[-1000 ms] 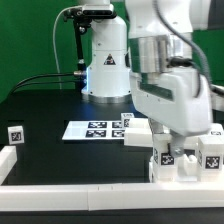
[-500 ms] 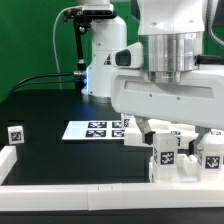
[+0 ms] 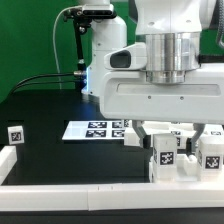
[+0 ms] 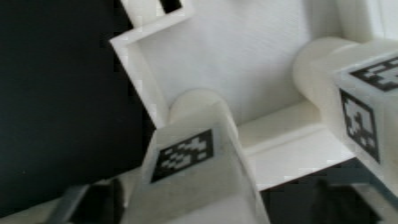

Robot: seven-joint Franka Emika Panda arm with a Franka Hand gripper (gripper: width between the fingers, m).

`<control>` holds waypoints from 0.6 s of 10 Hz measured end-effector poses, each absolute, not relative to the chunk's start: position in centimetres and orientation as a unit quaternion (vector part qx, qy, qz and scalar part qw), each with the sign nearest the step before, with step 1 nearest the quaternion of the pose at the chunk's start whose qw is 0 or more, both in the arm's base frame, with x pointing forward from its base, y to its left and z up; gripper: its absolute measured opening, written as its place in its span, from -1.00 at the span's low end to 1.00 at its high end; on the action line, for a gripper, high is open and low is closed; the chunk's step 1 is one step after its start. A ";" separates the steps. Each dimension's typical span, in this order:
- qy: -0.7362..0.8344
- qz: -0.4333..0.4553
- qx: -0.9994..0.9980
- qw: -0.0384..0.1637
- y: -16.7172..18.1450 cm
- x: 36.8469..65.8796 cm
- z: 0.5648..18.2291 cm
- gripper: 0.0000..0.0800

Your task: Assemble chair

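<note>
The white chair (image 3: 181,158), with black-and-white tags on its blocky parts, stands against the front border rail at the exterior view's right. My gripper (image 3: 172,134) hangs straight down over it. In the wrist view a tagged chair leg (image 4: 192,150) rises from the white panel (image 4: 222,70), between my two dark fingers (image 4: 89,205). Both fingers lie to the leg's sides, and my gripper (image 4: 189,208) is open. A second tagged part (image 4: 365,95) stands beside the leg. One small loose tagged piece (image 3: 15,133) sits alone at the exterior view's far left.
The marker board (image 3: 92,128) lies flat mid-table, behind the chair. White border rails (image 3: 80,181) run along the front and left table edges. The robot's base (image 3: 100,60) and cables stand at the back.
My hand has swung round from a tilted pose to square over the chair. The jaws went wider.
</note>
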State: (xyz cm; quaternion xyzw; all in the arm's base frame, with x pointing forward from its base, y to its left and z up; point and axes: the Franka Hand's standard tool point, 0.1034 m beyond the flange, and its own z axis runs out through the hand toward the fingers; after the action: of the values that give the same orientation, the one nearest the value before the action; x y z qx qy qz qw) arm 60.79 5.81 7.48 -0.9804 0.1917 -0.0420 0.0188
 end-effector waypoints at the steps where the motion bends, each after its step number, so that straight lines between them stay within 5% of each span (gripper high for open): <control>1: 0.208 -0.042 -0.977 0.020 5.8 60.8 7.5 -0.03; 2: 0.250 -0.041 -0.967 0.021 5.8 60.8 7.5 -0.03; 3: 0.283 -0.039 -0.958 0.023 5.8 60.8 7.5 -0.29; 6: 0.477 -0.022 -0.878 0.027 5.7 61.1 7.6 -0.29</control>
State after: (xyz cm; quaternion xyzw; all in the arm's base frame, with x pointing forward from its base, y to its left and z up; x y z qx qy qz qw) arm 61.07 5.73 7.58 -0.8780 0.4773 -0.0218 0.0268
